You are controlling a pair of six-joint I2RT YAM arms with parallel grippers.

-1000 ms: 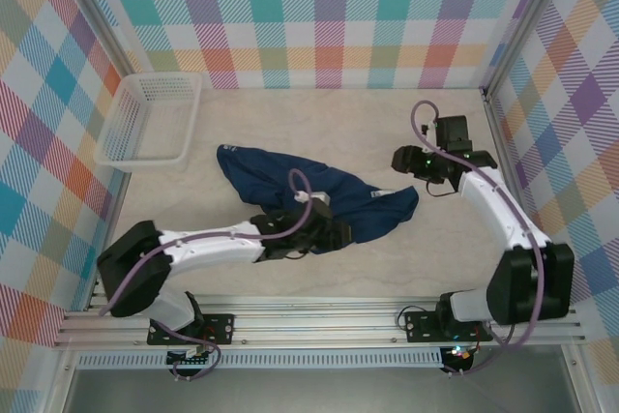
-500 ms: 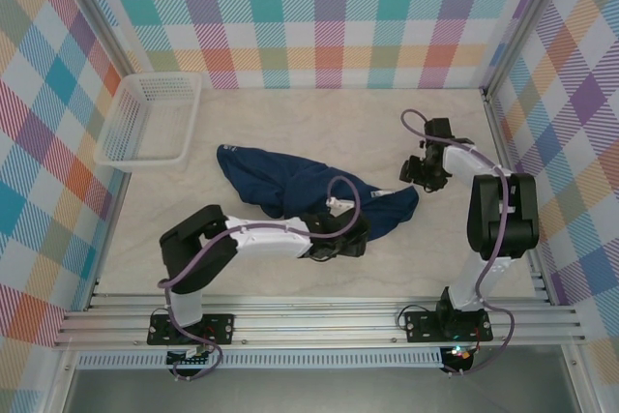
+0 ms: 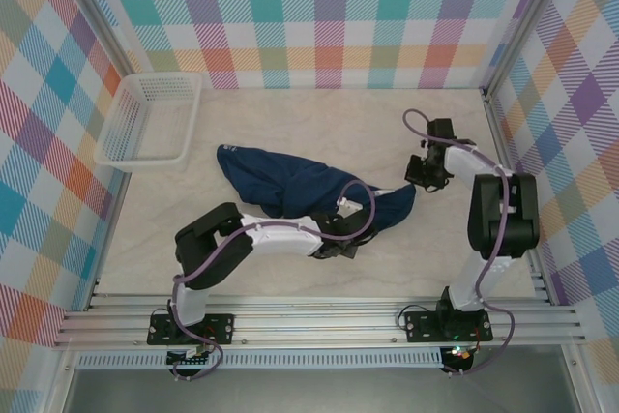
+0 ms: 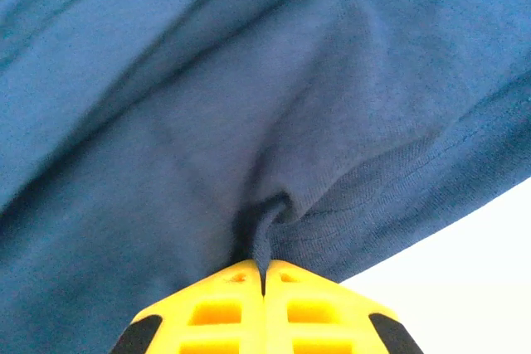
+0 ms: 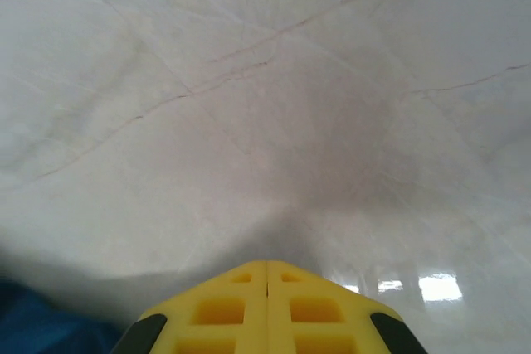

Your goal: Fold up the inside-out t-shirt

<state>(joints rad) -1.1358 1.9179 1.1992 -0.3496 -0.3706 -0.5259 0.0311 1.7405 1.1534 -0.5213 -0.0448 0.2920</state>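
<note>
The left gripper [image 4: 264, 269] is clamped on the inside-out t-shirt [image 3: 290, 186]. In the left wrist view its yellow fingers [image 4: 217, 314] meet with a pinched ridge of navy cloth rising from the seam between them. Around that pinch the fabric puckers into soft folds, and a stitched hem runs diagonally off to the right, with pale worktop [image 3: 290, 123] showing past the hem at the lower right corner. From above, this gripper sits at the near edge of the t-shirt, towards its right end, and the left arm lies low along the shirt's near side.

The right gripper [image 5: 266, 267] is closed with nothing between its fingers. In the right wrist view its two yellow halves press flat together over bare, faintly veined worktop, with a sliver of blue cloth at the lower left corner. From above, it stands just beyond the t-shirt's right tip, close to it; whether it touches the cloth I cannot tell.

The t-shirt itself lies bunched in a long, crumpled band across the middle of the worktop, angled from far-left to near-right. A white mesh basket [image 3: 193, 113] sits beyond the shirt's left end, apart from it.
</note>
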